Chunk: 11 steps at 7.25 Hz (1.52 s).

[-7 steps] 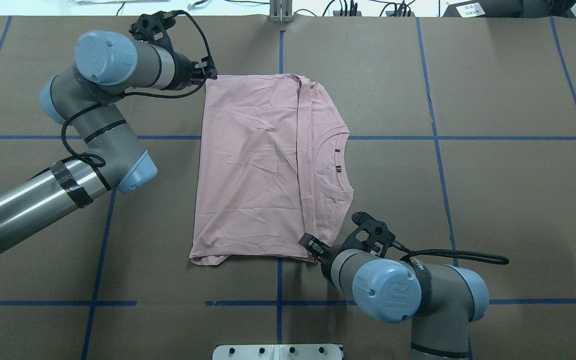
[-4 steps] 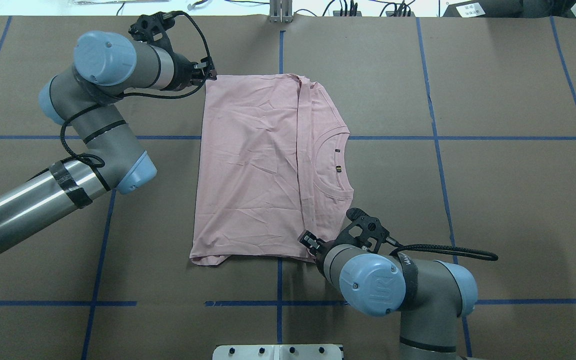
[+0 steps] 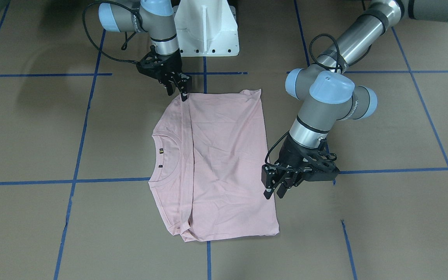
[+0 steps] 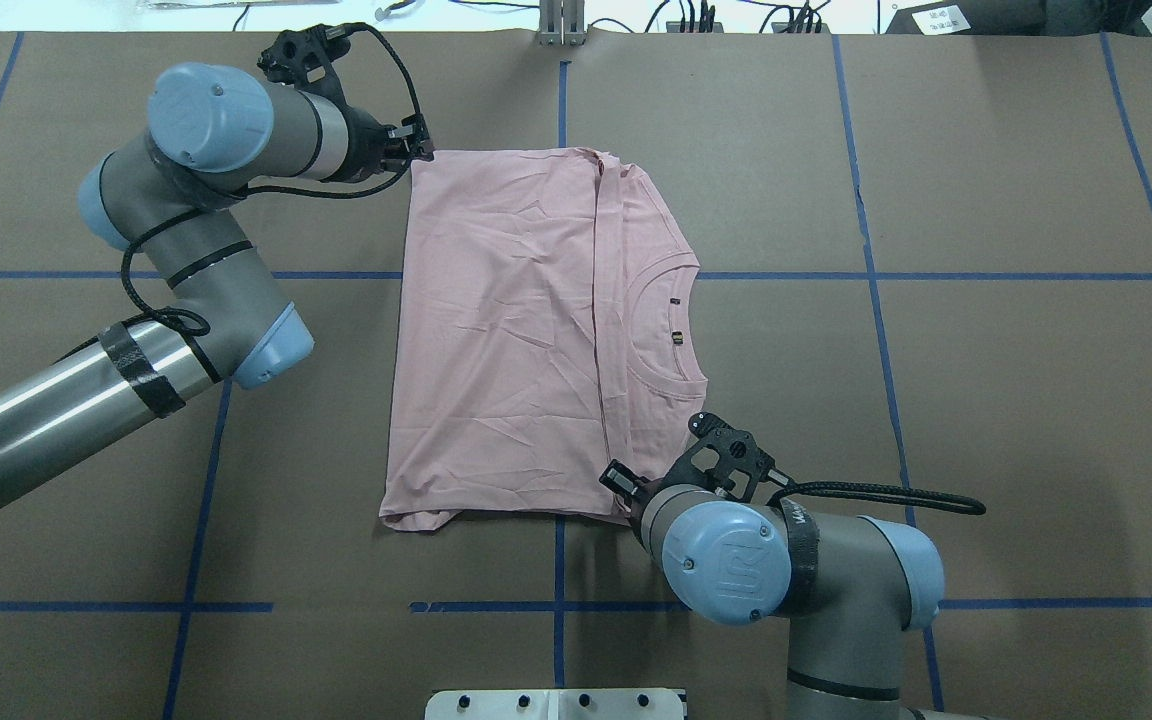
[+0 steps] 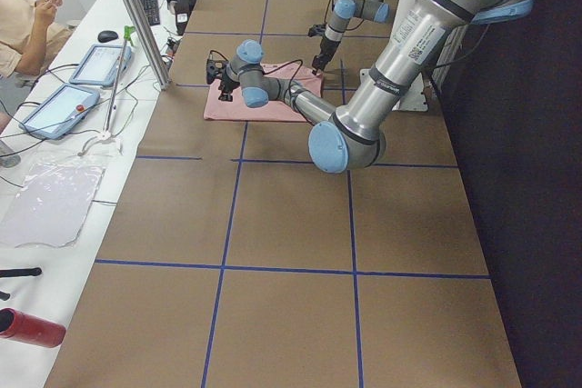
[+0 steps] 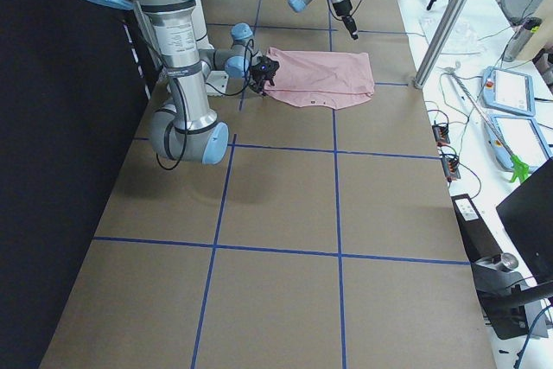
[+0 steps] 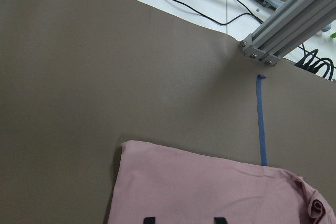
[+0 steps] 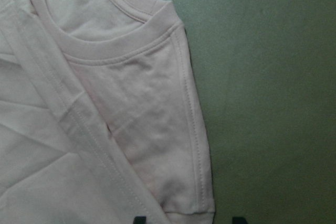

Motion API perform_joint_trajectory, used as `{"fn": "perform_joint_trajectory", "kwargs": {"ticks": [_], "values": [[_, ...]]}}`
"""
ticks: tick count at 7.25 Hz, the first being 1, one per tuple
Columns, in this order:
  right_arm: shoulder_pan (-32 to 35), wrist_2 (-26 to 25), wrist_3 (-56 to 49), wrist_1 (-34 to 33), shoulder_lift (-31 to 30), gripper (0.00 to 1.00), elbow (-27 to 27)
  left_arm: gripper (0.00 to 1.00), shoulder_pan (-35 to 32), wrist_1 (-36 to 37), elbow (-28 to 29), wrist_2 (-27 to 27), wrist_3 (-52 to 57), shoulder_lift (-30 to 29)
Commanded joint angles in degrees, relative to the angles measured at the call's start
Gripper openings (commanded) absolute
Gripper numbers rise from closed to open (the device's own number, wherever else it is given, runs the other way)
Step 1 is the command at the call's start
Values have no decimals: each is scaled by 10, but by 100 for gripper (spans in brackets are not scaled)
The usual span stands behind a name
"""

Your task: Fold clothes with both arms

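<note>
On the brown worktop (image 4: pixel 986 400), a pale pink T-shirt (image 4: pixel 496 330) lay flat near the middle. One side was folded over so that plain fabric covered most of it, and the collar (image 4: pixel 671 335) pointed toward the robot's right. The left hand (image 3: pixel 273 193) hung at the shirt's far left corner, its fingers spread. The right hand (image 3: pixel 177 92) stood at the near edge over the folded sleeve (image 8: pixel 173 145), fingers likewise spread and pinching nothing.
</note>
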Motion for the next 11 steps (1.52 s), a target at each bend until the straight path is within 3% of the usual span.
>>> {"fn": "perform_joint_trajectory", "kwargs": {"ticks": [1, 11], "values": [[0, 0, -1, -4, 1, 61, 0, 48, -1, 1, -1, -1, 0, 3], [13, 21, -90, -34, 18, 63, 0, 48, 0, 3, -8, -1, -1, 6]]}}
